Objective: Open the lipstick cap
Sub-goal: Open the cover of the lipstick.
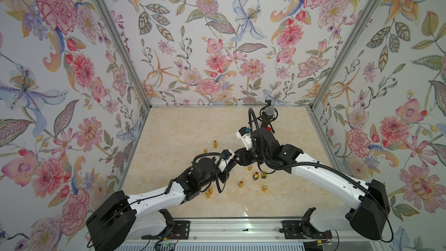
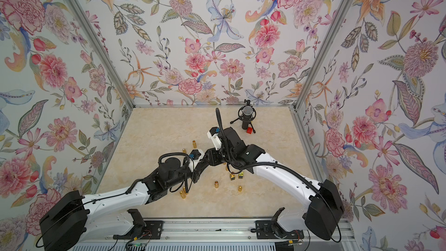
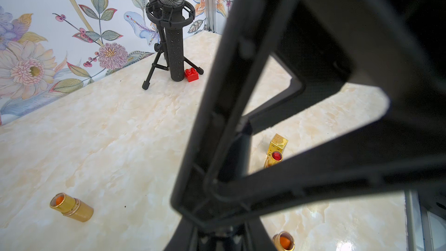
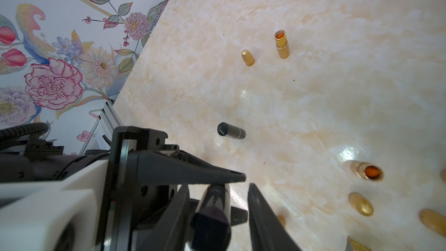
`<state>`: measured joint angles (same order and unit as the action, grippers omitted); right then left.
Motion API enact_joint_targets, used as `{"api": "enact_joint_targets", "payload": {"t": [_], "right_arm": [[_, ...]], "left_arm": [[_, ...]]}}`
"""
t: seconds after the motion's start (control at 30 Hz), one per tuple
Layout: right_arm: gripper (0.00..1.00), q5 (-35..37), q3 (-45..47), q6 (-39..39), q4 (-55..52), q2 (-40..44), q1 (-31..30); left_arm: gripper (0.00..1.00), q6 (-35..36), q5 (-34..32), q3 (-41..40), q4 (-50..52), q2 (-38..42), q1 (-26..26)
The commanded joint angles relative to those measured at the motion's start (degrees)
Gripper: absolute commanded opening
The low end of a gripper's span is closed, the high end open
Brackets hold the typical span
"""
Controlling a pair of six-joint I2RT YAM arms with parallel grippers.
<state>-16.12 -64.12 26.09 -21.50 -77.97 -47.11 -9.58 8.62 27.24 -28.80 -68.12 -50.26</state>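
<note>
1. right wrist view: the left pincer point(image 4: 237, 196) was clamped on a black lipstick point(image 4: 214, 201), held off the table point(image 4: 313, 92).
2. the right pincer point(image 4: 218, 187) stood parted around that lipstick, with a gap on one side.
3. a second dark tube point(image 4: 231, 131) lay well beyond both pincers.

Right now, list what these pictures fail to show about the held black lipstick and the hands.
- Right wrist view: held black lipstick, near end blurred, far end under the left hand; cap seam unreadable.
- Both top views: the grip is hidden beneath the wrists.
- Left wrist view: blurred black fingers block it.
- Same view: square gold lipstick, lower part hidden behind a finger.
</note>
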Motion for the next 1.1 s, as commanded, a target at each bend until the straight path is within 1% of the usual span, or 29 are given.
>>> {"api": "enact_joint_targets", "payload": {"t": [0.0, 0.03, 0.1, 0.4, 0.47, 0.5, 0.7, 0.83, 1.07], "right_arm": [[0.37, -1.2, -0.2, 1.2, 1.5, 0.2, 0.3], [0.35, -1.4, -0.1, 1.4, 1.8, 0.0, 0.3], [0.33, -1.3, 0.0, 1.3, 2.0, -0.1, 0.3], [0.33, -1.9, 1.0, 1.0, 2.1, -0.6, 0.2], [0.26, -1.6, 1.1, 1.0, 2.2, -0.4, 0.2], [0.25, -1.5, 1.0, 1.0, 2.2, -0.3, 0.3], [0.23, -0.9, 0.7, 0.9, 2.2, -0.3, 0.3], [0.22, 0.4, -0.3, 0.8, 2.3, 0.3, 0.3], [0.21, 1.1, -2.0, 1.8, 2.3, 1.0, 2.2]], "left_arm": [[0.1, 0.6, 0.7, 0.0, -0.4, 1.1, 0.3], [0.09, 0.7, 0.7, 0.1, -0.3, 1.0, 0.3], [0.09, 0.5, -0.2, 0.1, -0.1, 1.2, 0.3], [0.09, -0.2, -1.7, 0.1, 0.6, 1.6, 0.3], [0.08, -0.3, -1.8, 0.1, 0.7, 1.5, 0.4], [0.08, -0.3, -1.8, 0.3, 0.7, 1.4, 0.4], [0.08, -0.3, -1.7, 0.5, 1.7, 1.2, 0.4], [0.08, -0.7, -2.1, 0.0, 4.1, 1.3, 0.4], [0.08, -1.6, -3.5, -2.2, 8.4, 4.4, 0.4]]}}
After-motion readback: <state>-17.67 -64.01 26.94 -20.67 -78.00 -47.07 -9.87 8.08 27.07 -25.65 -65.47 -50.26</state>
